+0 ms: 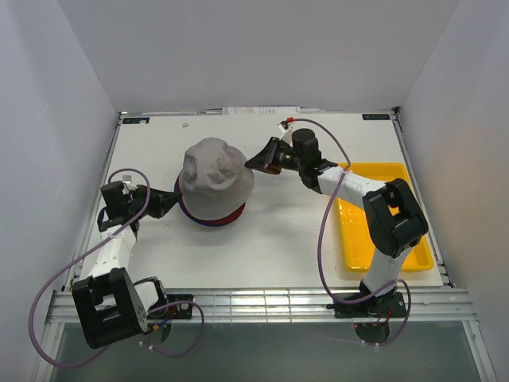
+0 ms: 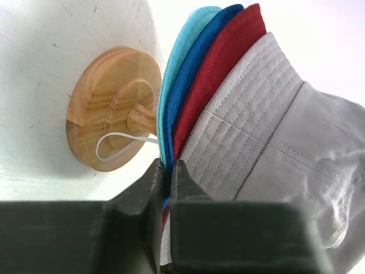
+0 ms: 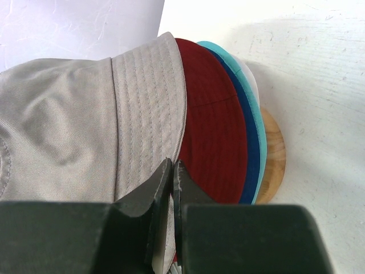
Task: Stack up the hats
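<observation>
The hats sit stacked on a wooden stand [image 2: 111, 108], with the grey hat [image 1: 211, 175] on top. Under it show the brims of the dark red hat [image 2: 228, 57], the navy hat [image 2: 197, 57] and the teal hat [image 2: 178, 57]. A pale brim edge, perhaps the white hat [image 3: 249, 77], peeks out lowest. My left gripper [image 2: 167, 166] is shut on the teal, navy and red brims at the stack's left side [image 1: 171, 199]. My right gripper [image 3: 172, 165] is shut on the grey hat's brim edge at the stack's upper right [image 1: 254, 163].
A flat yellow tray [image 1: 358, 247] lies at the right, partly under my right arm. A white cord loop [image 2: 120, 145] hangs over the stand's base. White walls close in the table on three sides.
</observation>
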`<state>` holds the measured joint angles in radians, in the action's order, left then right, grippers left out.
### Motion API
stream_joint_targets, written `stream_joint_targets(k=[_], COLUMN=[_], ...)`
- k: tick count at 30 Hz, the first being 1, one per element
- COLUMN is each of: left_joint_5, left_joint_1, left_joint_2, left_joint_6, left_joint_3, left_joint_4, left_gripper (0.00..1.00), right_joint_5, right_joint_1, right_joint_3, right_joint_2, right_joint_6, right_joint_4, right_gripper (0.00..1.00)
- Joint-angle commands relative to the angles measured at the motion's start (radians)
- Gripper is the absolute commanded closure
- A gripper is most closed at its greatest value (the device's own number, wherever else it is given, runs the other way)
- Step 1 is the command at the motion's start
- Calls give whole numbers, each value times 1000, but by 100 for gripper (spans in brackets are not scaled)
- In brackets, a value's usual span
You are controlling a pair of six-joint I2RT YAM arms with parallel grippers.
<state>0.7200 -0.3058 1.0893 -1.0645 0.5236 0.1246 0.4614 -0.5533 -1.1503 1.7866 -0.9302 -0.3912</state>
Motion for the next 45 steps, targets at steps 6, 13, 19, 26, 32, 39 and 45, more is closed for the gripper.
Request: stream_joint_targets(k=[6,13,19,26,32,39,45], left_joint_5=[-10,-39,-62,-74,-82,-94,-108], left_joint_1=[0,0,0,0,0,0,0], left_joint_2=[49,96,141,169,181,196,218], left_joint_6=[29,63,89,107,115,124,141], left_joint_3=[-13,15,32,41,49,59,65], left_joint_4=[-34,-11,6,17,24,32,43], left_gripper=[100,100,100,100,100,100,100], right_joint_5=[-33,-61,-89,-104,-110,-135,-122], right_joint_1=[-5,-5,-5,-5,-5,-4,-4], right_joint_3=[-3,21,73,110,136,152,149], right_joint_2=[-36,-39,-38,-18,3,16,51], right_joint_6=[48,85,110,133,145,168,171], right_joint_4=[5,44,61,71,72,80,72], right_gripper=[92,92,92,92,92,92,92])
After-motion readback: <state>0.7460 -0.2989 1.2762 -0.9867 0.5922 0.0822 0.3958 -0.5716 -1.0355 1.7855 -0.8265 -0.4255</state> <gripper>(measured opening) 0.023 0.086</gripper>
